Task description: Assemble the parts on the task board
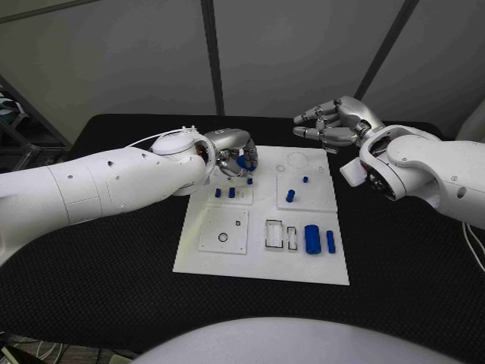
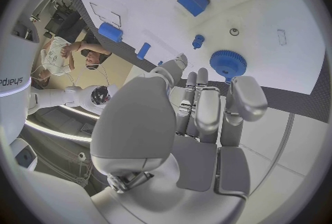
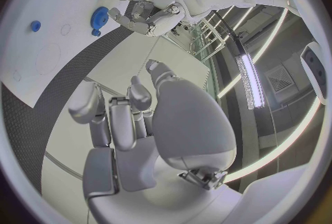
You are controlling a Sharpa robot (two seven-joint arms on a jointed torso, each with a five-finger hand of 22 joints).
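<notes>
The left hand (image 1: 234, 155), fingers curled and holding nothing, hovers just above the blue gear (image 2: 227, 63) on the board (image 1: 199, 258); the right hand (image 1: 336, 123), also empty, hangs beyond the board's far edge.

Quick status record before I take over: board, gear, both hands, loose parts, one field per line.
board: white task board in the middle of the black table
gear: blue gear on the board's far left corner, just ahead of the left hand's fingertips
left hand: over that corner, by the gear; nothing in it
right hand: raised off the board's far right corner, fingers curled, nothing in it
loose parts: two blue cylinders lying near the board's right edge
</notes>
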